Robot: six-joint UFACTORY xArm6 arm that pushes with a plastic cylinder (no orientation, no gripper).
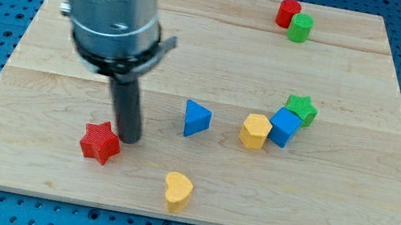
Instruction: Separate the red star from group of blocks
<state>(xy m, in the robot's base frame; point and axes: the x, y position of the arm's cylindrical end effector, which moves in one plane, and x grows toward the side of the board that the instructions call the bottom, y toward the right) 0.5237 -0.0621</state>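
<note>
No hand is fitted here, so an open-or-closed state does not apply; only a dark rod is seen, and my tip [128,139] is set down touching, or just beside, the red star [100,142] on its upper-right side. The red star is found low on the view's left of the table [48,177], well apart from most other blocks.

Progress is judged as mostly done: the red star is already isolated, with the blue triangle [196,118] some way off to the view's right and the yellow heart [177,190] off toward the view's bottom right. Little is left beyond perhaps a further nudge away from those two.

A cluster is seen at mid-right: yellow block [255,130], blue cube [284,127] and green star [301,109], packed close, apparently touching. At the view's top right a red cylinder [287,13] and green cylinder [301,28] are pressed together.

The table is a pale wooden board of planks, resting on a blue perforated surface. Nothing more of the room can be made out.
</note>
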